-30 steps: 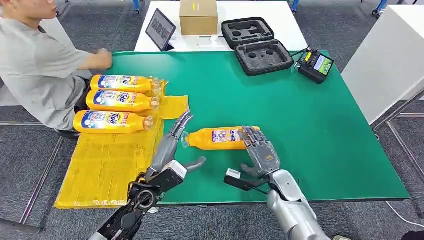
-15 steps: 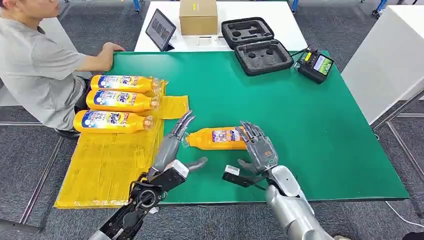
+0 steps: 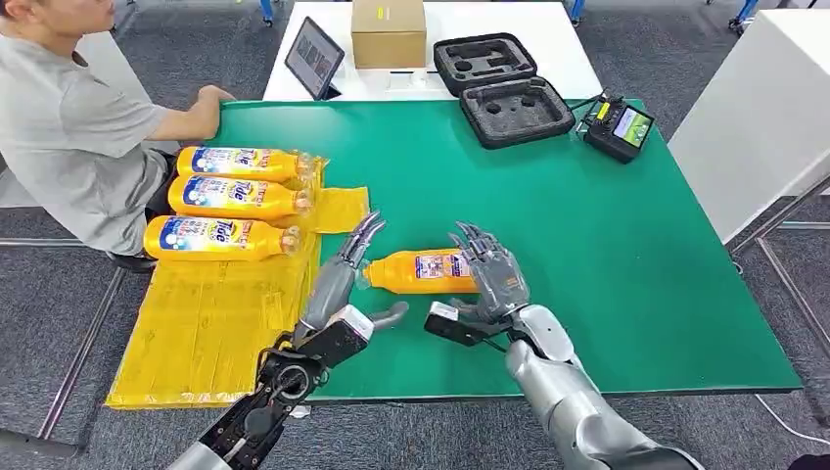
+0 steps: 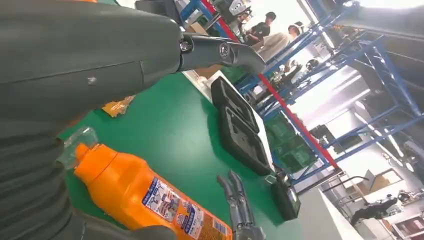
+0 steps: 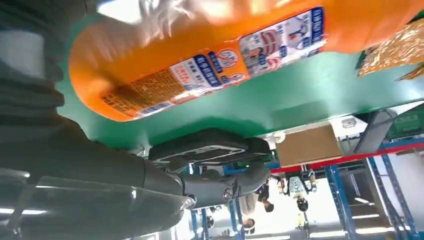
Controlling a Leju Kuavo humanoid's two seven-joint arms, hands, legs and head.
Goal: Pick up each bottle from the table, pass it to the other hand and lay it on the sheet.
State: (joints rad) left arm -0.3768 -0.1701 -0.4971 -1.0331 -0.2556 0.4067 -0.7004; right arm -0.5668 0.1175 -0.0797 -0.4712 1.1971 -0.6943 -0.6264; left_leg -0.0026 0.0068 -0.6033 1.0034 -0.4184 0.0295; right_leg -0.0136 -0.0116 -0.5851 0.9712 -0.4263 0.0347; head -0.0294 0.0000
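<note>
Sliding in along the green table, the robot's right hand (image 3: pixel 494 277) has crept leftward over the past second and now stands with its dark fingers spread and raised against the base end of the orange plastic detergent bottle (image 3: pixel 421 270), which lies on its side where it lay a second ago. From the head view the fingers appear to overlap the bottle's end, though whether they actually press on it cannot be told; the right wrist view shows the bottle's labelled side (image 5: pixel 240 60) looming close above the palm, unclasped. The left hand (image 3: pixel 343 279) has barely stirred: fingers apart and stretched forward, tips just beside the bottle's clear-capped neck, thumb held out to the side, holding nothing. Seen from the left wrist, that cap end (image 4: pixel 87 150) sits right by the hand's ribbed cover.

Beyond the two hands, the green felt-topped table (image 3: pixel 607 245) carries the crinkled yellow sheet (image 3: pixel 210 323) at the robot's left, with three matching orange bottles (image 3: pixel 235 201) already laid in a row along its far edge. A seated person in a grey shirt (image 3: pixel 78 127) rests a hand on the table's corner near them.

Judged from this, the fourth bottle is bracketed end to end but not yet lifted; the closing of the right hand looks to be the step at hand, with the handover and placement still ahead.
</note>
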